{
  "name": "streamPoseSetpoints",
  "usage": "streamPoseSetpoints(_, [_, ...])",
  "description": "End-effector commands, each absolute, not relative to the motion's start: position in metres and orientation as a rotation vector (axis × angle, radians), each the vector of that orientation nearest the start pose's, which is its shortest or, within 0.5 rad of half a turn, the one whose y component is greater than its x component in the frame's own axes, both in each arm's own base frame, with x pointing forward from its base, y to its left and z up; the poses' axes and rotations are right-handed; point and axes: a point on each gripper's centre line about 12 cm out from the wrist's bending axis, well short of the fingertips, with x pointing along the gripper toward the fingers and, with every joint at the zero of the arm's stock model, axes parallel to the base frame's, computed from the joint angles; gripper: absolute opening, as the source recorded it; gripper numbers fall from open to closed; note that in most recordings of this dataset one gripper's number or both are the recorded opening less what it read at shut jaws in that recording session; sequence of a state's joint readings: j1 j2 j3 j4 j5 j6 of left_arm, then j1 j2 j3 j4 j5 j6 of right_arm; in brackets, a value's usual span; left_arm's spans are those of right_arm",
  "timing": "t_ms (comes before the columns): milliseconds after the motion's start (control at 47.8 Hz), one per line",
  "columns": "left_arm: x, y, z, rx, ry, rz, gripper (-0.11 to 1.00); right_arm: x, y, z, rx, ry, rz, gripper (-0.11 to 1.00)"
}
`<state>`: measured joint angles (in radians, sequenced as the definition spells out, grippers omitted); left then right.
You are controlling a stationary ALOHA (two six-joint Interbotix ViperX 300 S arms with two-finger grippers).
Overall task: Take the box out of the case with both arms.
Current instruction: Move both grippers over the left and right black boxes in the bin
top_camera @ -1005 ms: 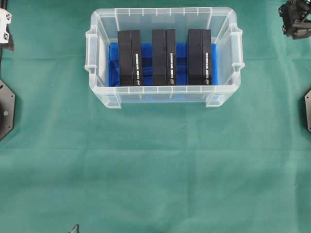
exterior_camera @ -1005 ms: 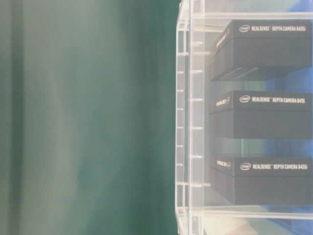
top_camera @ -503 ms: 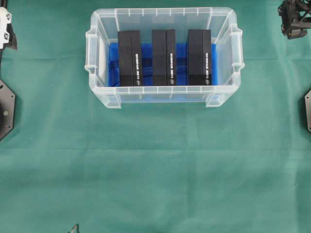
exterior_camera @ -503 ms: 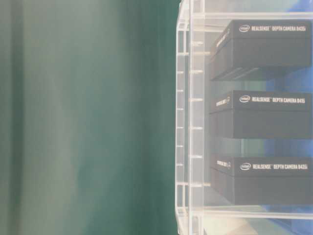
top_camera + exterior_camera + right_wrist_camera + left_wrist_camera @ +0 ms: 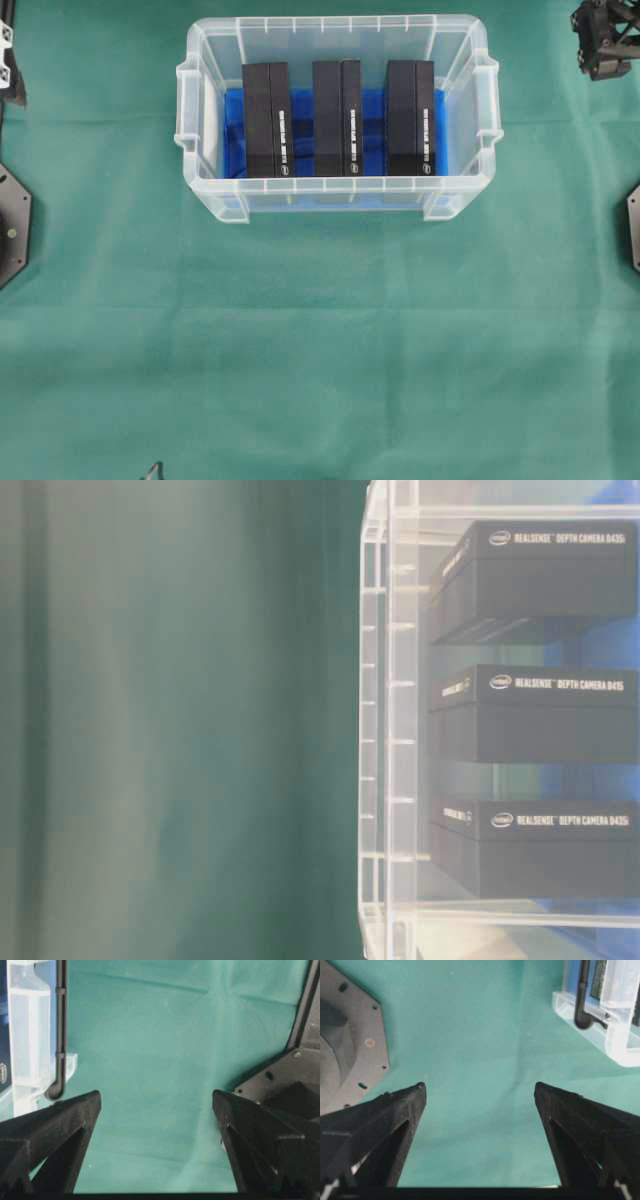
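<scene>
Overhead view: case [image 5: 336, 200] holds three black boxes [image 5: 337, 118]; left claw [image 5: 480, 1092], right claw [image 5: 156, 1097] spread apart.

We see barely any change. In the overhead view the left gripper [image 5: 6, 60] at the top left corner sits slightly further toward the left edge than a second ago, with less of its white part in frame. The right gripper [image 5: 607, 38] at the top right corner sits in the same place.
</scene>
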<state>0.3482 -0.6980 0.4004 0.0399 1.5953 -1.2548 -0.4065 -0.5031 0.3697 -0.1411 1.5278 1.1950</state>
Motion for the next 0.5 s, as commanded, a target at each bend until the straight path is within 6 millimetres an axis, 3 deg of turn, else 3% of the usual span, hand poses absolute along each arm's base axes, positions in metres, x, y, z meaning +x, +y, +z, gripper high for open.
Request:
streamPoseSetpoints(0, [0.161,0.064,0.374,-1.256,0.906,1.11,0.88,0.202,-0.104,0.35,1.144,0.943,-1.228,0.97])
streamPoseSetpoints(209, [0.178,0.069,0.372,-1.29,0.917,1.151,0.88,0.211,-0.108,0.349,1.188,0.909,-1.254,0.97])
streamPoseSetpoints(482, [0.223,0.083,0.371,-1.269,0.98,1.178,0.88,0.254,-0.115,0.347,1.189,0.87,-1.201,0.96])
